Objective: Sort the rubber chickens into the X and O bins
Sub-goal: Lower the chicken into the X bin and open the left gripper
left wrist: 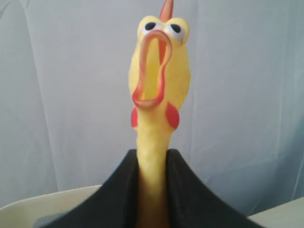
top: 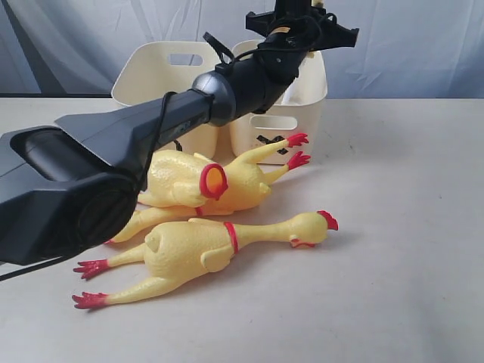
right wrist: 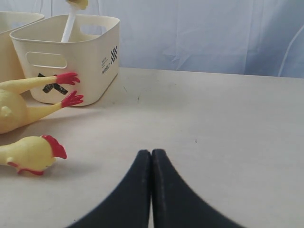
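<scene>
Nearest, at 6 o'clock on the table [top: 401, 302], the near chicken [top: 197, 253] lies on its side with its head toward 3 o'clock. Close behind it the second chicken [top: 238, 185] points its red feet toward 1 o'clock, just short of the X bin [top: 306, 113]. Out at 3 o'clock the right gripper [right wrist: 151, 159] is held well above bare table, jaws pressed together on nothing. Farthest, at 12 o'clock, the left gripper [top: 302, 26] is high above the X bin, jaws clamped on the neck of the held chicken [left wrist: 159, 85], whose gaping head stands past the fingers. The other bin [top: 162, 68] sits just beside, at 11 o'clock, its mark hidden by the arm. A pale part [right wrist: 69, 26] hangs inside the X bin, probably the toy's lower end, though I cannot tell. The step looks like the drop. To do it well, centre the gripper over the bin's middle rather than its 11 o'clock wall. Lower until most of the long, floppy body is below the rim, and only then part the jaws. Released from high up, the rubber is likely to bounce or drape over the edge.
</scene>
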`<action>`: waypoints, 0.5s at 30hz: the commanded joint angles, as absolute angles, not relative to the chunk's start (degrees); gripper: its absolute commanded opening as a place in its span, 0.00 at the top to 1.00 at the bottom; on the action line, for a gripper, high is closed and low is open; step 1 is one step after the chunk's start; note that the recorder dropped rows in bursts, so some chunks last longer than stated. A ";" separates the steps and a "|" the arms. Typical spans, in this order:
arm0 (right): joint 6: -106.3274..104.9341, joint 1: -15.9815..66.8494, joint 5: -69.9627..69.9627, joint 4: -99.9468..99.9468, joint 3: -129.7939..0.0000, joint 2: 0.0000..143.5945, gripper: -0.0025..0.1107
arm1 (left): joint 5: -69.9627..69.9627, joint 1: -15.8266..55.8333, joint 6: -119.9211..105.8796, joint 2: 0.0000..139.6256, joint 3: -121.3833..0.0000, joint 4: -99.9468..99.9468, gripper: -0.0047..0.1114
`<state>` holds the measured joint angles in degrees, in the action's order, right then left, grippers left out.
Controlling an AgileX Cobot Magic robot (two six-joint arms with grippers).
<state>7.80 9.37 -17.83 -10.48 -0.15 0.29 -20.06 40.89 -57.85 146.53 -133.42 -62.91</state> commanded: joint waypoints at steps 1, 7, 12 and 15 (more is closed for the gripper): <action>7.71 9.43 -17.48 -10.41 0.00 0.00 0.99 | -19.72 40.61 -57.43 147.34 -134.05 -66.35 0.96; 7.71 9.43 -17.48 -10.41 0.00 0.00 0.99 | -19.61 40.61 -57.43 147.65 -134.05 -66.35 0.96; 7.71 9.43 -17.48 -10.41 0.00 0.00 0.99 | -19.32 40.61 -57.43 147.77 -134.05 -66.70 0.96; 7.71 9.43 -17.48 -10.41 0.00 0.00 0.99 | -18.92 40.51 -57.43 148.30 -134.05 -69.15 0.96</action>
<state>7.80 9.37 -17.83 -10.48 -0.15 0.29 -19.27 40.65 -57.62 147.83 -133.42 -67.16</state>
